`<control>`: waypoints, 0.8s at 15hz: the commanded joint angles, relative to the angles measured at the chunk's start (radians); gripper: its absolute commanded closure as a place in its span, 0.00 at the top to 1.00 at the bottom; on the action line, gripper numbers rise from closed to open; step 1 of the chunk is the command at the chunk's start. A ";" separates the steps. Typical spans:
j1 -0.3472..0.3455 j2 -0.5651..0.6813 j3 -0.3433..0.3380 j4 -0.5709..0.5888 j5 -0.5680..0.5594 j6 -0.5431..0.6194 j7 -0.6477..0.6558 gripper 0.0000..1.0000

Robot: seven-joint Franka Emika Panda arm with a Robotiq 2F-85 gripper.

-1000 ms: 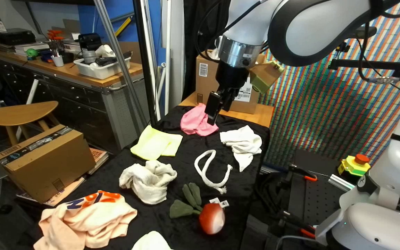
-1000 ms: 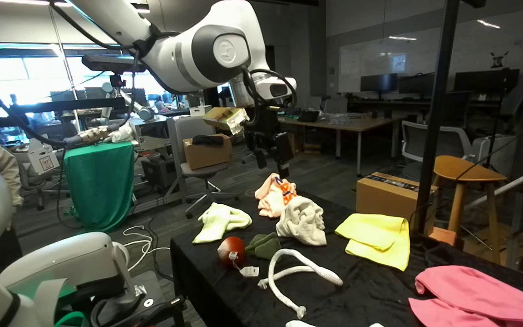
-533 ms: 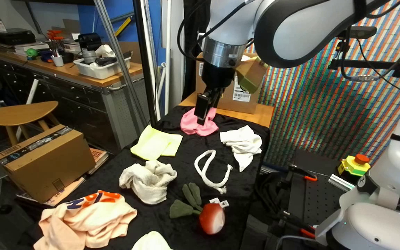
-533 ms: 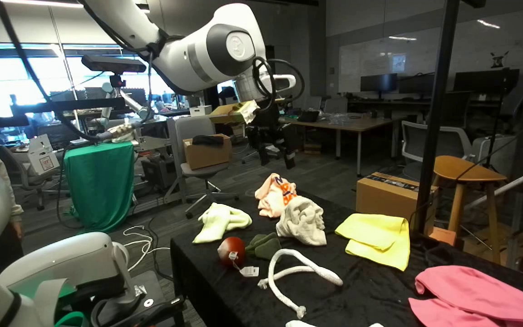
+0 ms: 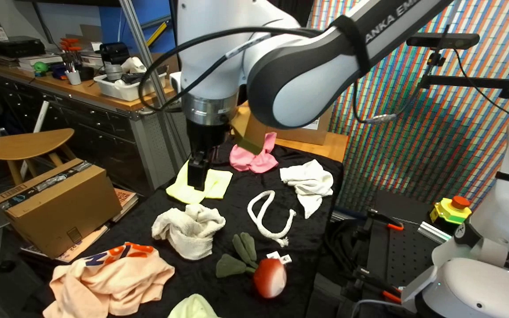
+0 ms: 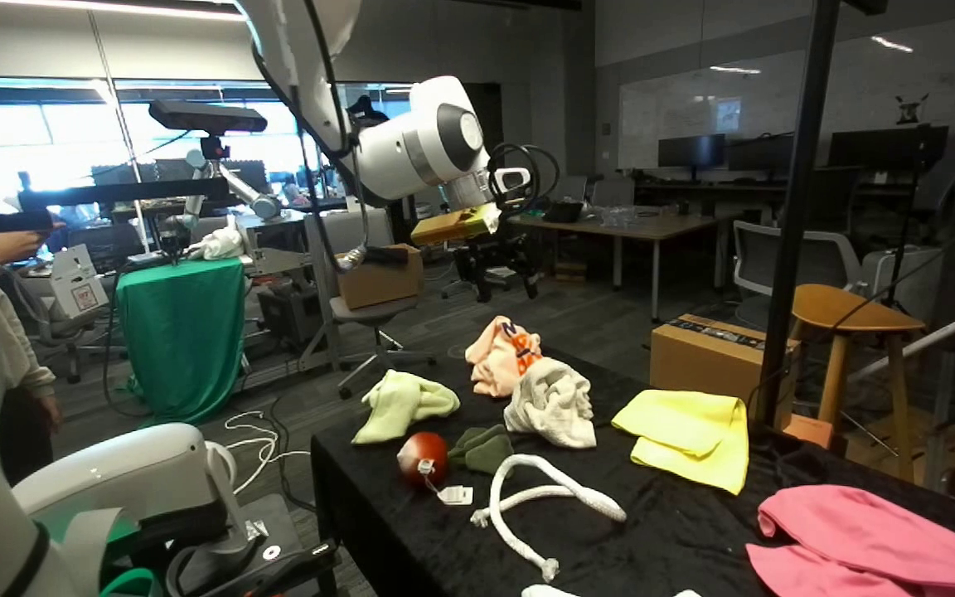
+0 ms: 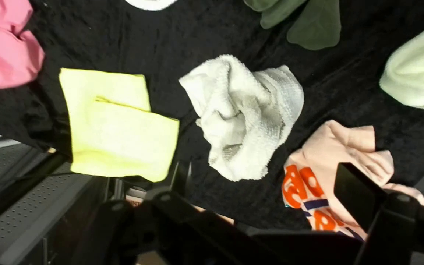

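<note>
Gripper (image 6: 508,288), jaws spread wide, empty, in midair

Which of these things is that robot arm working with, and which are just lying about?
Probably part of the work: the gripper, open and empty; the crumpled white towel, yellow cloth and peach cloth, seemingly nearest it.

Apparently just lying about: white rope, plush radish, taped cardboard box, wooden stool.

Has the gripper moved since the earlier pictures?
Yes, picture-left: in an exterior view, the gripper overlapped the pink cloth earlier; now it overlaps the yellow cloth.
</note>
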 commanded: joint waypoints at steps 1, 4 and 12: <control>0.099 0.187 -0.040 0.232 -0.008 -0.058 -0.065 1.00; 0.157 0.285 -0.051 0.388 0.028 -0.140 -0.153 1.00; 0.258 0.485 -0.105 0.639 0.011 -0.080 -0.199 1.00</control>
